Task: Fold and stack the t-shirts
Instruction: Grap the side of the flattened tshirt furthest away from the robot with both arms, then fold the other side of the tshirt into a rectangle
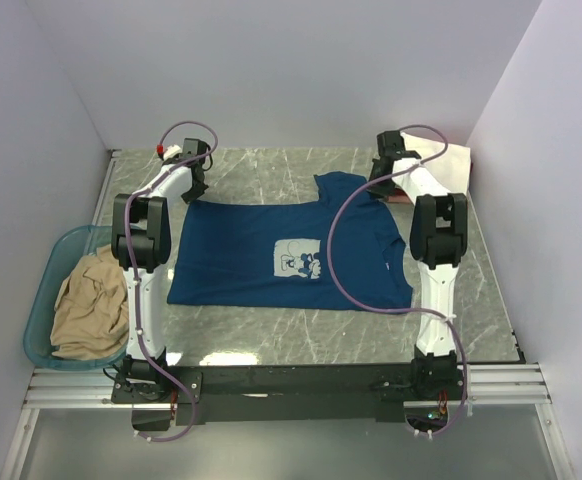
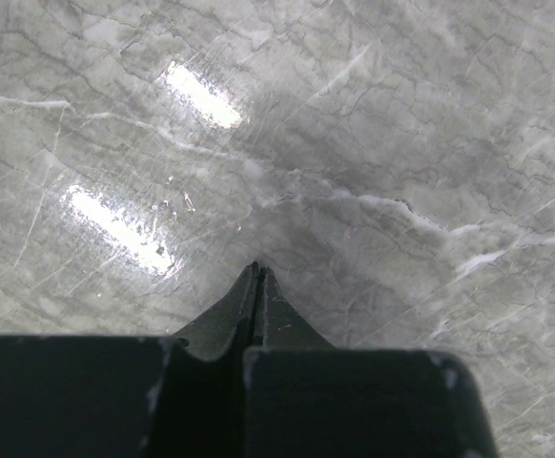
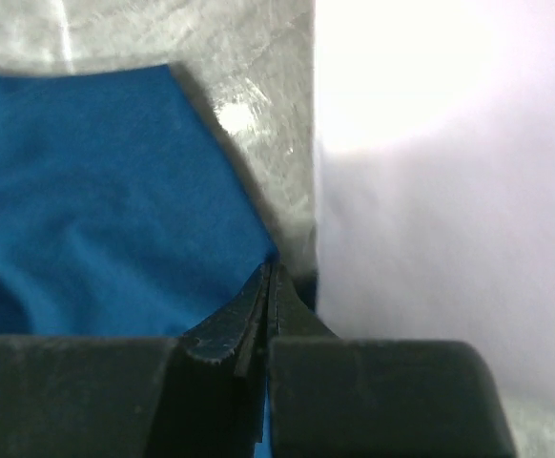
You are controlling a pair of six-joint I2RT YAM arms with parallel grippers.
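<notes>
Two black claws, both pressed together. Left claw (image 2: 258, 274): tips over the grey marble tabletop (image 2: 373, 134). Right claw (image 3: 270, 272): tips at the sleeve edge of the navy blue cloth t-shirt (image 3: 96, 200), which lies flat to its left (cloth caught or not: cannot tell); pale cream cloth (image 3: 430, 210) just to its right.

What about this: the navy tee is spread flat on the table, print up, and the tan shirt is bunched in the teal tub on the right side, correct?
Not quite. The teal tub holding the bunched tan shirt sits on the left side, not the right, as the top external view shows. The navy tee is indeed spread flat on the table, print up.
</notes>
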